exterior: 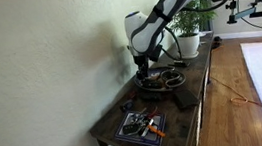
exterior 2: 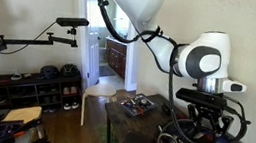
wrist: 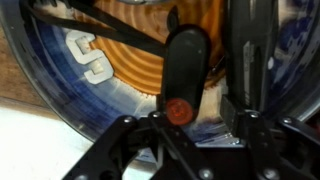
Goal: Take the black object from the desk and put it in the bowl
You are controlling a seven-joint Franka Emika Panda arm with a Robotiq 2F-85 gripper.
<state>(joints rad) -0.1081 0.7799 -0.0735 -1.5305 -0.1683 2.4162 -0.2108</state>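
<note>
Black object (wrist: 185, 70) over bowl (wrist: 95, 100), worktop's (exterior: 181, 112) wall edge: jaws were opening; low, centred release was advisable.

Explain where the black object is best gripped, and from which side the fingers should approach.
Grip the black object across its narrow width near mid-length, coming from above. It is long and slim, so its long sides probably give the surest seat. Stay clear of the red spot.
</note>
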